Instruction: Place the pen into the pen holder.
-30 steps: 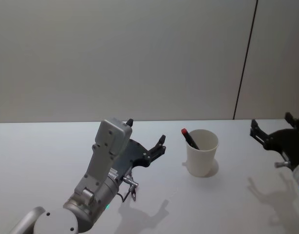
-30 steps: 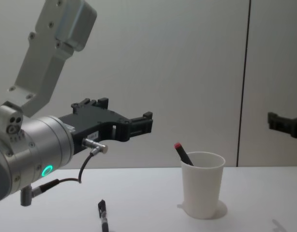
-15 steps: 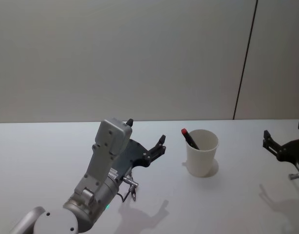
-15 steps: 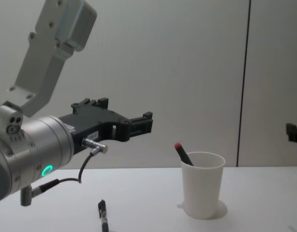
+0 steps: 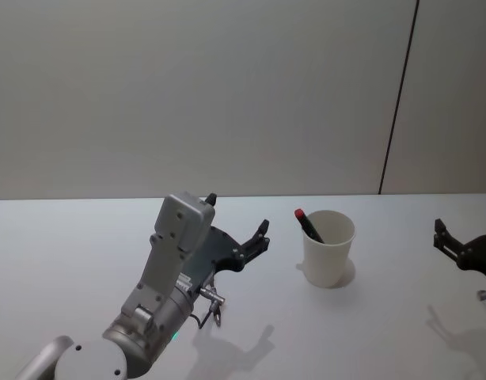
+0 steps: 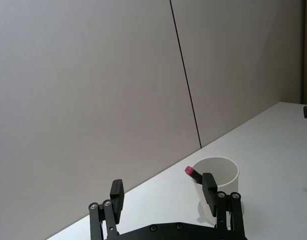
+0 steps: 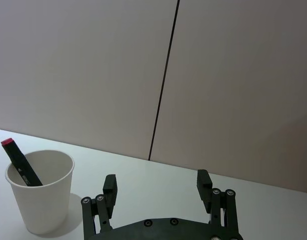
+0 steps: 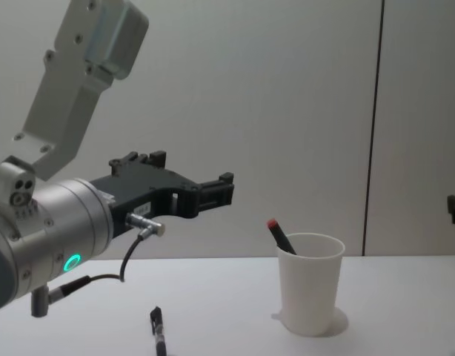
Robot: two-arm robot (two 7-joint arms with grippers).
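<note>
Pen holder [image 5: 328,252] is sitting upright on the worktop [image 5: 85,237], a little right of centre. The red-capped pen [image 5: 309,226] is standing inside it. Its lower end is hidden by the cup wall.

The shaft is leaning against the rolled rim at about 10 o'clock in the head view. Judgement: the mouth is much wider than the pen, so the rim is only propping its side. The long axis is running steeply upward, tilted off vertical. The red cap is pointing up and out toward 10 o'clock, poking just above the rim.

Left gripper [image 5: 237,214] is hovering above the worktop at the holder's 9 o'clock, near but apart. Its jaws are spread and carrying nothing, aimed toward the cup.

Right gripper [image 5: 467,240] is hanging at the holder's 3 o'clock, well apart, at the edge of the head view. It is released too, with nothing between its fingers.

A dark pen [image 8: 159,334] is lying flat on the worktop beneath the left arm, at the holder's 8 o'clock in the chest view. Its length is running roughly 12 to 6.

Judgement: the red-capped pen is looking placed. If the dark one also belongs in the holder, the left gripper is sitting closer to it.
</note>
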